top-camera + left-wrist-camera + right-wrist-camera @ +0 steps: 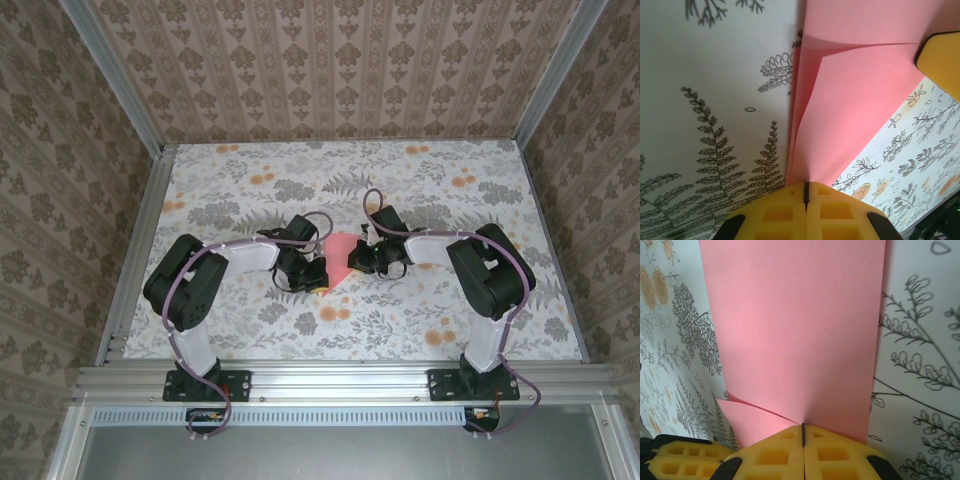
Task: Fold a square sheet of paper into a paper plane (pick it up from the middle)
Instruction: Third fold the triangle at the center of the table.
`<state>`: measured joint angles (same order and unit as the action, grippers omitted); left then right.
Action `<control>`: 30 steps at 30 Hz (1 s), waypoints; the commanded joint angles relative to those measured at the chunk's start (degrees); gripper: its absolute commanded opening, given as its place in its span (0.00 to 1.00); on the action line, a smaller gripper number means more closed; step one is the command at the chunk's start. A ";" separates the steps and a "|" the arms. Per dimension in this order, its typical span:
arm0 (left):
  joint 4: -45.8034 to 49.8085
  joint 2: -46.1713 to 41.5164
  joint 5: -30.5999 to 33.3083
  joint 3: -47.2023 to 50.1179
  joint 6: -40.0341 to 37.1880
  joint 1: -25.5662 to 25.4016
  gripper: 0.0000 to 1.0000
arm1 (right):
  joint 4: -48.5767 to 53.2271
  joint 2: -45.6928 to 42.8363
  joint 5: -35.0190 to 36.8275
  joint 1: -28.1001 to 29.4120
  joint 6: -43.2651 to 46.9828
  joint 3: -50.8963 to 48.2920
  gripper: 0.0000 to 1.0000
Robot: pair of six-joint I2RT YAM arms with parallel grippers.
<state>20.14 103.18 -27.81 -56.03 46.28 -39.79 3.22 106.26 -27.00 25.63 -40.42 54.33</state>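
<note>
Looking down on a table (pixel 400 330) covered in a print of grey ferns and orange flowers, two black robot arms reach in from the near edge and meet at its middle. Between them is the sheet of paper (pixel 338 262), salmon pink, showing from above as a small wedge with its point toward the arms' bases.

The left gripper (pixel 310 272) touches the paper's left side and the right gripper (pixel 358 258) its right side. Close up from the left wrist, the two yellow pads (pixel 785 212) are pressed together with the paper's edge pinched between them. The paper is folded here: one flap lies over another layer, with a slanted crease running across it. A corner of the other claw's yellow pad (pixel 940 55) sits at the paper's far side.

From the right wrist, that claw's fingers (pixel 832 455) are likewise closed tight on the paper's edge, and a small folded flap pokes out beside them. I cannot tell whether the paper rests flat on the table.
</note>
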 commanded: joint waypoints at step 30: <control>7.36 4.05 5.11 1.65 -1.37 -0.16 0.03 | 2.71 0.86 2.74 6.37 -1.04 1.45 0.07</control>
<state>20.67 103.46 -27.86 -56.42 46.28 -39.79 5.34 105.01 -24.40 32.45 -42.19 54.41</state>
